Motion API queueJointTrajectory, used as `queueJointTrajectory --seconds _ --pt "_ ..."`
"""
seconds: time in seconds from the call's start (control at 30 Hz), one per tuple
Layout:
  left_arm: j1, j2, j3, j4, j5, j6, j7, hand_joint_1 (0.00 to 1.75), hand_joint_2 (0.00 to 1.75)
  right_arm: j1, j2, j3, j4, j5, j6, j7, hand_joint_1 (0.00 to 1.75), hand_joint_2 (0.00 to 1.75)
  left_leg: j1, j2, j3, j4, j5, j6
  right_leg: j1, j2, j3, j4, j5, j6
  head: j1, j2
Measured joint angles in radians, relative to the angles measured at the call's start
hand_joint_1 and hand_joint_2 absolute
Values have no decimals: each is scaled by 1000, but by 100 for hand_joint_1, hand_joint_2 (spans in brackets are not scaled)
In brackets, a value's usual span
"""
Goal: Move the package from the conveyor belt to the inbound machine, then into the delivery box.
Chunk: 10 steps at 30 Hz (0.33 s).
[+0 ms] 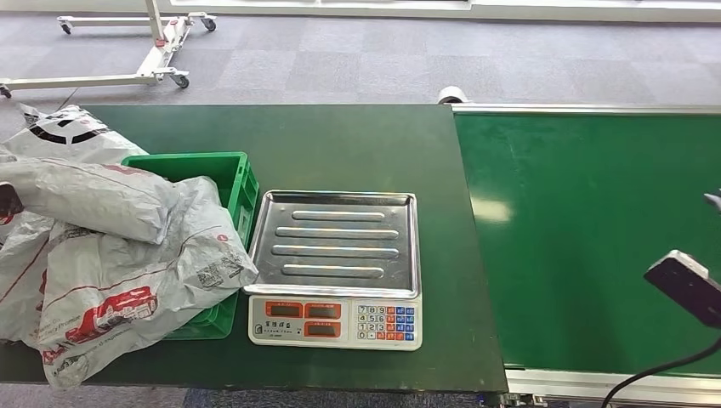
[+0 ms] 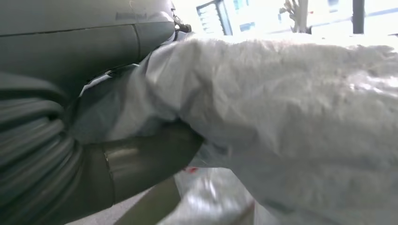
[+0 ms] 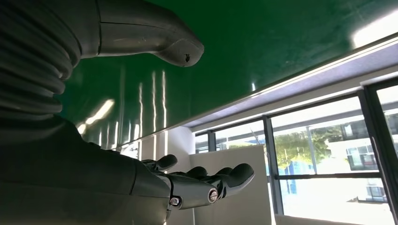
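With the left hand [image 2: 117,154] gripping a grey plastic mailer package [image 1: 89,197] above the heaped green crate [image 1: 236,174], the last step is underway: lower and release, while the right hand's [image 3: 187,183] fingers [image 3: 234,176] hang open over the conveyor belt [image 1: 587,229].

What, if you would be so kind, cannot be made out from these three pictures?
- Left hand: in the left wrist view the grey package it holds hides its fingers; the head view's left edge cuts it off.
- Green crate: its inside is buried under packages in the head view.
- Scale: display digits too small to read.
- Right hand: open in its wrist view; barely shows at the head view's right edge.
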Motion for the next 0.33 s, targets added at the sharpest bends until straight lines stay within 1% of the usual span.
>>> queueJointTrajectory --seconds 0.03,0.07,0.13,0.17,0.23,0.33 --pt "51 -2 37 -32 -4 -17 1 17 131 5 3 -4 -3 0 0 0 0 175 0 0 0 0 0 0 0 0 0 0 0 0 0 0" --pt "96 -4 71 -62 -7 -34 1 0 87 10 5 -8 -7 0 0 0 0 175 0 0 0 0 0 0 0 0 0 0 0 0 0 0" --pt "166 -9 121 -112 -13 -59 2 0 0 21 9 -14 -13 1 1 1 0 175 0 0 0 0 0 0 0 0 0 0 0 0 0 0" --pt "191 -12 138 -134 -17 -68 3 0 0 25 11 -16 -16 3 1 2 0 175 0 0 0 0 0 0 0 0 0 0 0 0 0 0" --pt "215 -23 155 -169 -32 -79 2 0 0 33 14 -18 -23 8 1 5 0 175 0 -1 0 0 0 1 0 -1 1 0 0 0 0 0" --pt "212 -43 157 -202 -54 -93 6 0 0 39 21 -23 -30 13 1 10 0 175 0 -2 0 0 0 1 0 -3 2 0 0 0 0 0"
